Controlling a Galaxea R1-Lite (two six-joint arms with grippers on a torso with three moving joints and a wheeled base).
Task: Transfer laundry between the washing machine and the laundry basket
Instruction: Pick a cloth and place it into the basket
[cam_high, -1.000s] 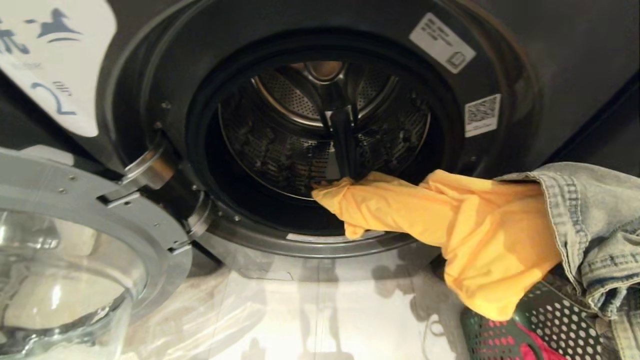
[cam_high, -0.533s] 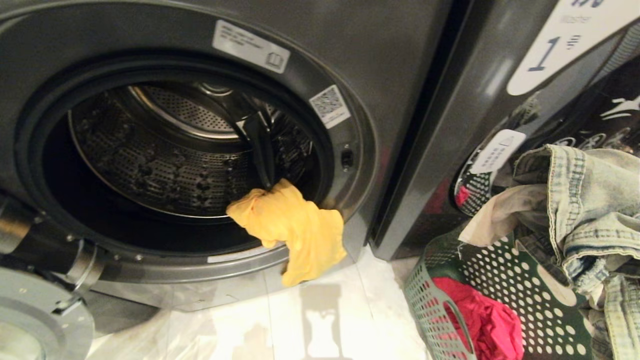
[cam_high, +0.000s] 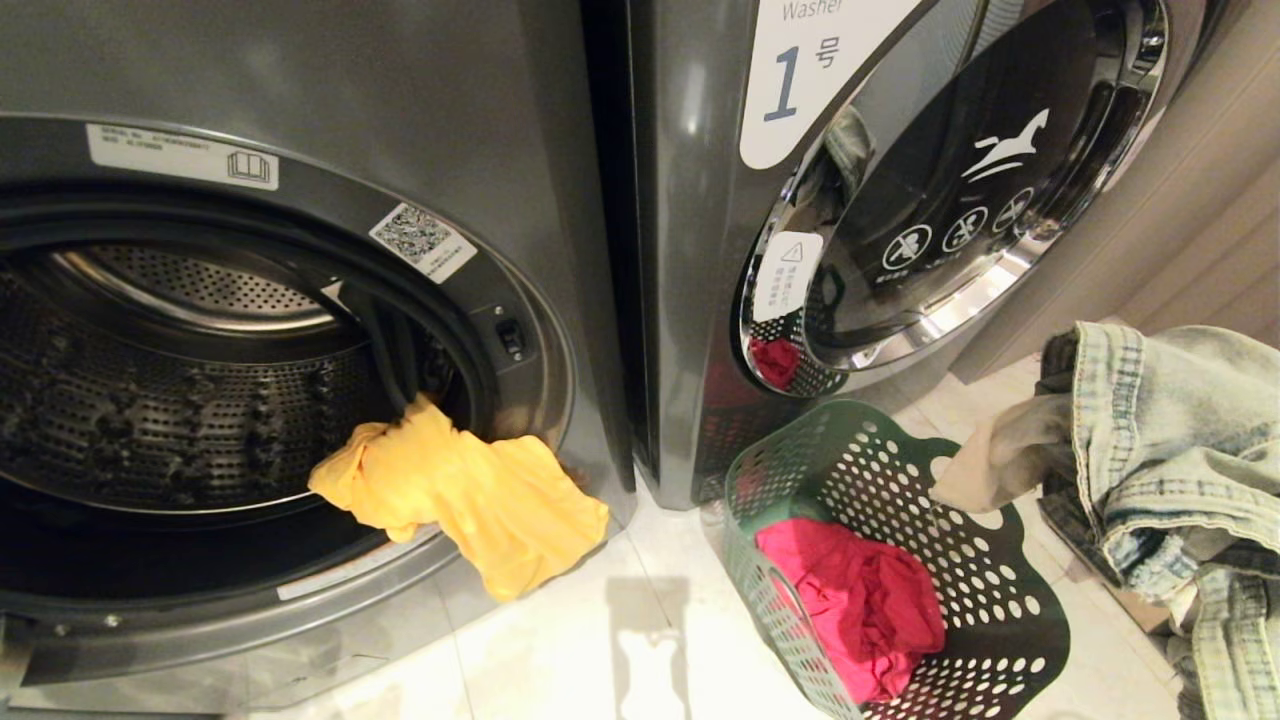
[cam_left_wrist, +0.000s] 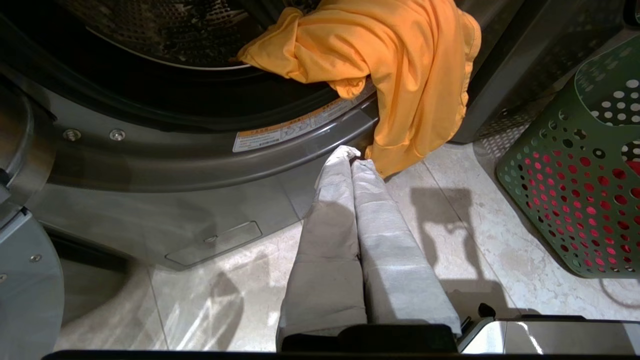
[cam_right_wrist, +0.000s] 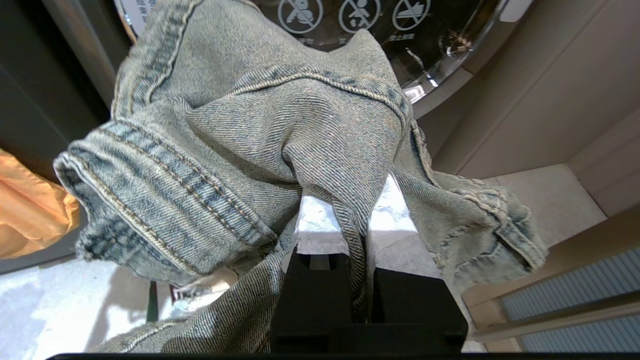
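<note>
The washing machine (cam_high: 545, 400) stands with its door open and its drum empty. An orange-yellow garment (cam_high: 470, 500) hangs over the lower door rim, half in and half out. To the right, on the floor, the green laundry basket (cam_high: 860, 450) holds a red garment (cam_high: 860, 600). My right gripper (cam_right_wrist: 350, 200) is shut on a faded denim garment (cam_high: 1150, 430), which hangs above the basket's right side and hides the gripper in the head view. My left gripper (cam_left_wrist: 352, 156) is shut and empty, low before the washer, with its tips just short of the orange-yellow garment's (cam_left_wrist: 400, 65) hanging end.
A second washer (cam_high: 700, 250) labelled "1", with its chrome-rimmed door (cam_high: 960, 180) shut, stands directly behind the basket. Pale floor tiles (cam_high: 620, 640) lie between the open washer and the basket. A beige wall panel (cam_high: 1150, 250) is at the far right.
The head view has swung right, bringing washer "1" and the whole basket into view. The orange-yellow garment stays draped on the rim, and the denim stays in my right gripper.
</note>
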